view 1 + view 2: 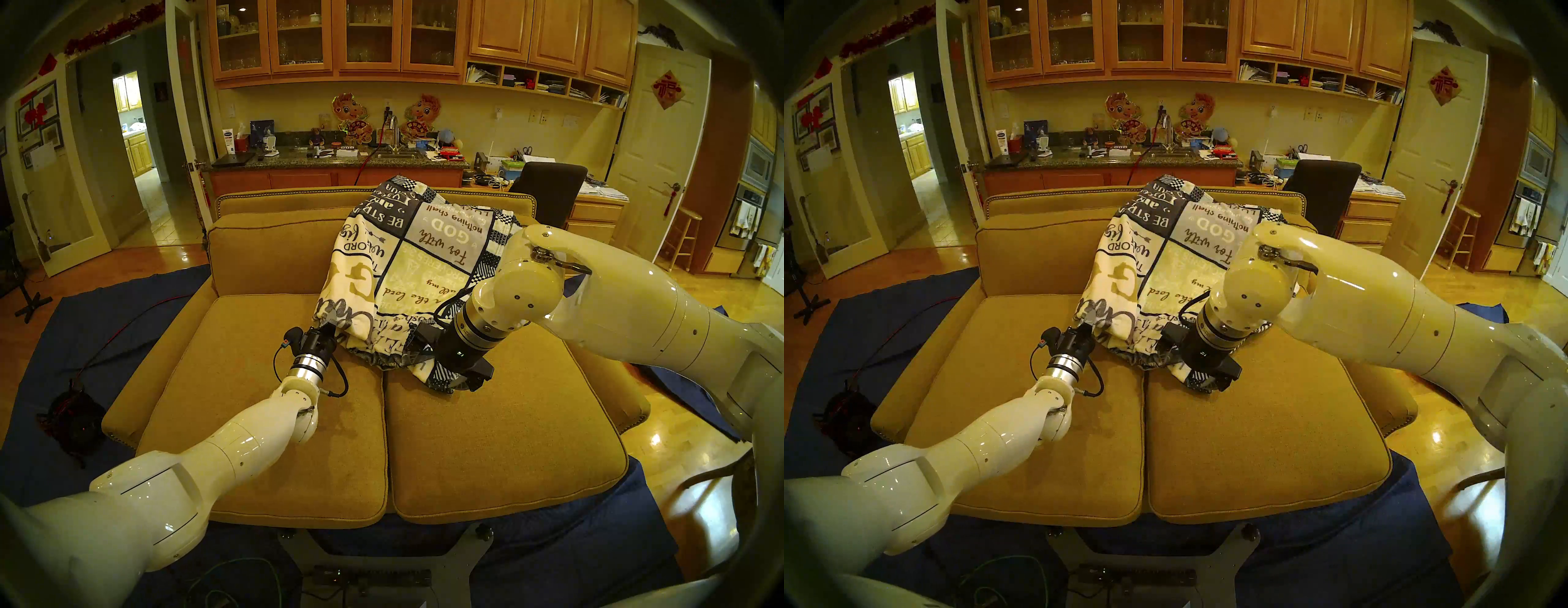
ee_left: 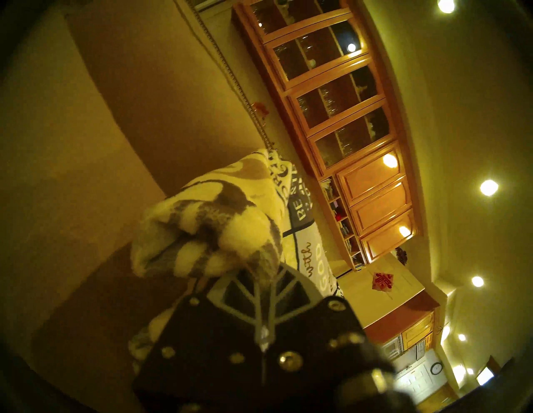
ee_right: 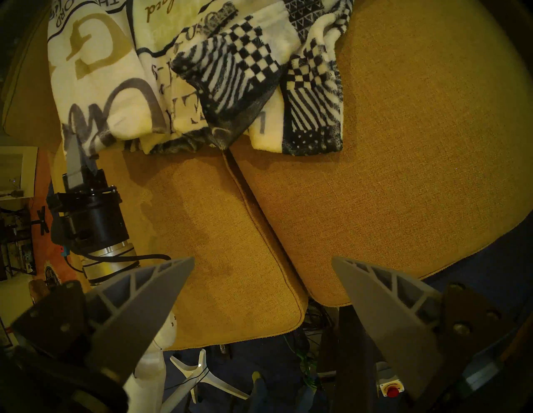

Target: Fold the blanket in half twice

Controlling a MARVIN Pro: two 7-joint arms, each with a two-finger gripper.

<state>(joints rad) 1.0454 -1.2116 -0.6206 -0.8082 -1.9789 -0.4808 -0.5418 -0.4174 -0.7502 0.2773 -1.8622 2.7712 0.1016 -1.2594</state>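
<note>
The fleece blanket (image 1: 424,271) is lying heaped against the back of the mustard sofa (image 1: 297,424), looking soft, light and floppy, best pinched at its corners. The left gripper (image 1: 329,325) is clamping its near-left corner, while the right gripper (image 3: 259,291) is hanging wide open above the seat, holding nothing.

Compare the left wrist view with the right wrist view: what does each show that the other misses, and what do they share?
Only the left wrist view shows the wall cabinets and ceiling lights, seen past a bunched fold of fabric.

Only the right wrist view shows the right gripper open and empty above the sofa seat cushions, the seam between them, and the checkered border lying crumpled.

Both show the blanket pinched in the shut left gripper, at its near left corner.
</note>
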